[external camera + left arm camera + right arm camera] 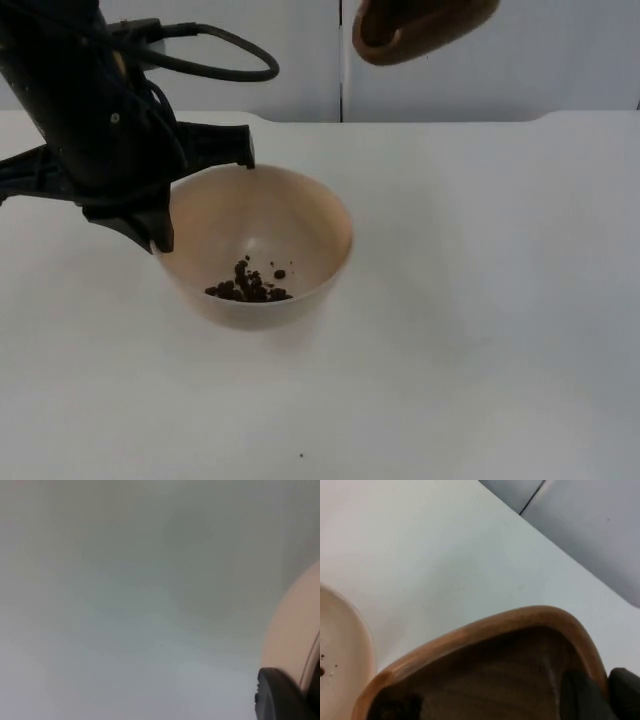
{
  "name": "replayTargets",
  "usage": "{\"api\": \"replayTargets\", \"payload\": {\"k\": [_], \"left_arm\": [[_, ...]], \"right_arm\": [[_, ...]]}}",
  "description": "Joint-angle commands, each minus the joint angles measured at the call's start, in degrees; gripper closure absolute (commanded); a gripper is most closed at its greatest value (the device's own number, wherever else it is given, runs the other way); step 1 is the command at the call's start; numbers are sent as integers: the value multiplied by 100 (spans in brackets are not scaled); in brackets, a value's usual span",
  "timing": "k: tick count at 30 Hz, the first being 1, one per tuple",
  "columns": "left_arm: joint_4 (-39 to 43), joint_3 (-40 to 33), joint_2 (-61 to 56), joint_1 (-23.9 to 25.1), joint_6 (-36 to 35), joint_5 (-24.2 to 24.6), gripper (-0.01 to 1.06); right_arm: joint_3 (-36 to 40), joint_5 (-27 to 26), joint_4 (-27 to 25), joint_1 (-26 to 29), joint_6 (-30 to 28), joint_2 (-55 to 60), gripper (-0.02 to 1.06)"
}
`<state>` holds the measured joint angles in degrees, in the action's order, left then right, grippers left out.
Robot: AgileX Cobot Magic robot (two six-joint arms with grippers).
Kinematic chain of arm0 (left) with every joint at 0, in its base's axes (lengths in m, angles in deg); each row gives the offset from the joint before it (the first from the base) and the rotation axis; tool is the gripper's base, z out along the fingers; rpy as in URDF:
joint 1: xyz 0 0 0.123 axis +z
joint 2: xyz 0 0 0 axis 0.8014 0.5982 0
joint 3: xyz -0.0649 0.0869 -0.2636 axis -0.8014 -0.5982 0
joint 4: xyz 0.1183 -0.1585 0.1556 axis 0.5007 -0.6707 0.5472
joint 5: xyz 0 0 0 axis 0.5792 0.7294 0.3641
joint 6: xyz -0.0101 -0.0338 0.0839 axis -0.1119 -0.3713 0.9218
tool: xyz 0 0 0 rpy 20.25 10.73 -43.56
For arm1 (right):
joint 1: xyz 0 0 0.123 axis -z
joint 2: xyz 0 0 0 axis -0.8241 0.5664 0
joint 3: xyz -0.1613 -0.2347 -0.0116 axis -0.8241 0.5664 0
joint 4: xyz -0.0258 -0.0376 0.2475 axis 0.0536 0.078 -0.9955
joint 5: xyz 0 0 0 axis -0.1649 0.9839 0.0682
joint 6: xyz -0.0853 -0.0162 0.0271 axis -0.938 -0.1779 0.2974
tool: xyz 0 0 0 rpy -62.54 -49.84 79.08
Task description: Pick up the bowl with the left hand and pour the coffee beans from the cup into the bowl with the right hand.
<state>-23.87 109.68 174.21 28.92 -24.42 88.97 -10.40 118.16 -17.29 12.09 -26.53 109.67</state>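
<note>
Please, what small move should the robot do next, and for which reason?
Probably the left gripper should lower the bowl onto the table. The coffee beans already lie in the bowl's bottom, and the brown cup, held by the right gripper, is raised away near the partition wall; its inside looks empty. So pouring seems finished.

The bowl (262,240) is a pale cream-beige, plain inside and out, and in the left wrist view its wall (292,635) reads as the same soft peach tone. The coffee beans (248,285) in it are dark brown, nearly black. The cup (485,680) is warm brown wood with a lighter tan rim and a darker interior. The left gripper (205,190) is black. The table (480,330) is plain white, the partition wall (560,60) light grey.
</note>
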Motion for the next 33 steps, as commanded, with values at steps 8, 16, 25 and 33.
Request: {"api": "replayTargets", "payload": {"k": [8, 16, 25, 33], "left_arm": [[310, 10, -50, -26, 140, -163, 105], [314, 10, 46, -26, 140, -371, 105], [326, 10, 577, -26, 236, -485, 105], [314, 10, 954, -26, 236, -706, 105]], "right_arm": [[168, -267, -800, 678, -47, -75, 104], [1220, -1073, -839, 1150, 366, -75, 104], [2647, -2485, -799, 1516, 1047, -75, 104], [3793, -3677, -799, 1941, 1320, -75, 104]]}}
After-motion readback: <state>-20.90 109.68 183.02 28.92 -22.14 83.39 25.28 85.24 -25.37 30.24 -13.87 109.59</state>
